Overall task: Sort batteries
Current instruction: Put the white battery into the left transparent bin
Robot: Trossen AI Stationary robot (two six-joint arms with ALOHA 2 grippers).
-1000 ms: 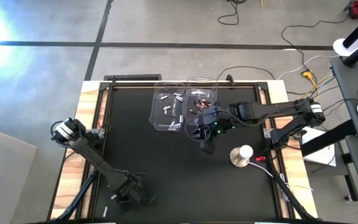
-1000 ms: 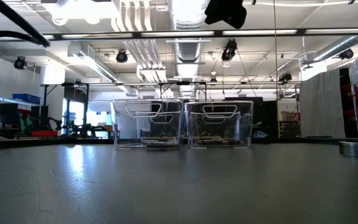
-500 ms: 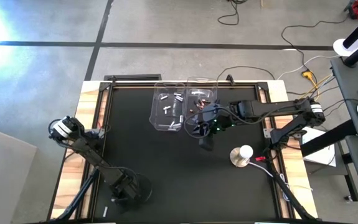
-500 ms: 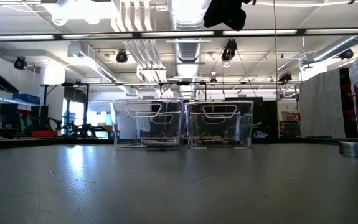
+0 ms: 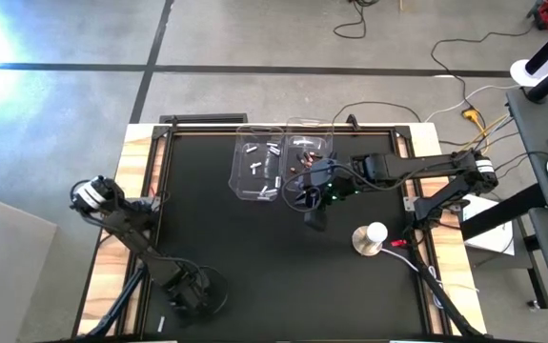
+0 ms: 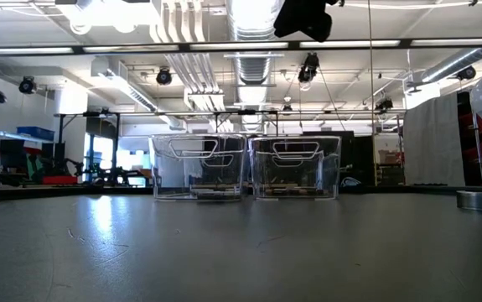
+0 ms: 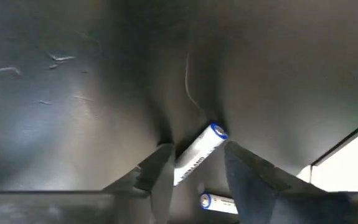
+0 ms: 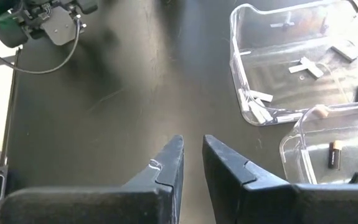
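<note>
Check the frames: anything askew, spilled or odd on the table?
Nothing stands out. Both clear plastic bins sit upright side by side, silvery-white batteries in one, dark copper-ended ones in the other. Left gripper straddles a loose white battery near the table's front edge.

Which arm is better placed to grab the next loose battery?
Left. Its gripper is open around a white battery on the mat; the right gripper hangs empty near the bins.

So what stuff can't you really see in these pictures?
- The second battery: left wrist view, cut off by the picture's edge and the left gripper.
- Whether the jaws actually pinch the white battery between them: too close to tell.
- Batteries in the bins: low view, blurred behind the clear walls.
</note>
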